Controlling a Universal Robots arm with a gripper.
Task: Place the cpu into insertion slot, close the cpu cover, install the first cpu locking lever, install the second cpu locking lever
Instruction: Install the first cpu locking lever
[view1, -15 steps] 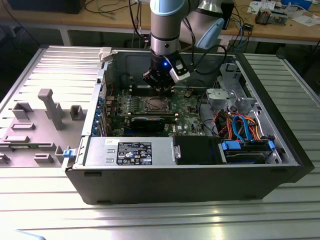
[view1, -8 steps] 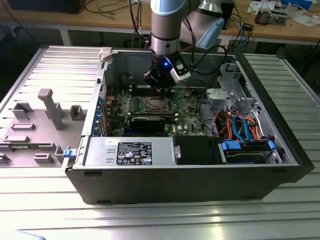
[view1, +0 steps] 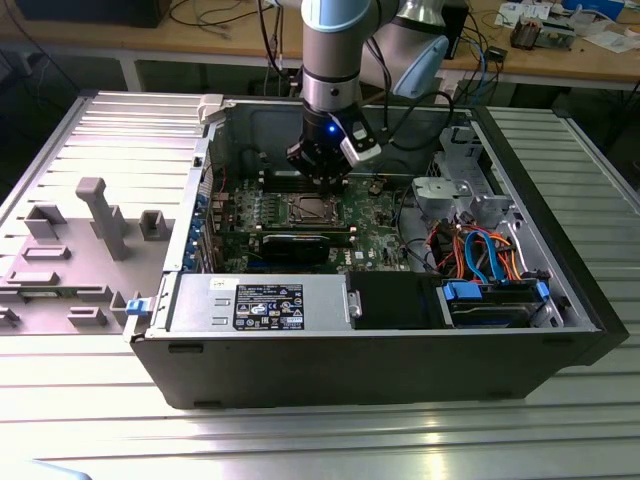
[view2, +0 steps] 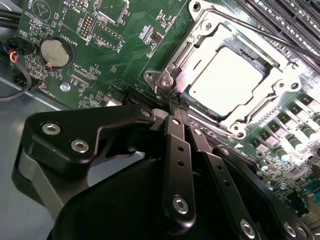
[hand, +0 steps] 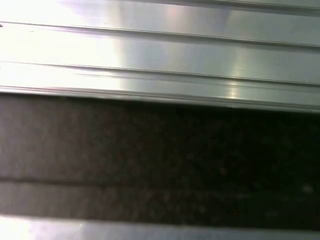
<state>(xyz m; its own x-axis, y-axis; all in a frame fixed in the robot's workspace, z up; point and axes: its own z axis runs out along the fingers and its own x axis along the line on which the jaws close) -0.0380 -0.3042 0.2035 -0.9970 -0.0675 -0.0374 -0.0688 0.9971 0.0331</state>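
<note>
Cpu (view2: 226, 81) under lowered closed jaws

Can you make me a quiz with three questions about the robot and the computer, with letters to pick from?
1. Where does the chip lie?
A. in the socket on the board
B. on the grey table
C. in the jaws

2. What colour is the board?
A. red
B. green
C. white

3. How are the gripper jaws?
A. wide open
C. holding a cable
B. pressed together

Answers: 1 A, the silver chip sits inside the metal cover frame. 2 B, it looks green in the second wrist view. 3 B, the jaws meet at their tips beside the socket corner.
</note>
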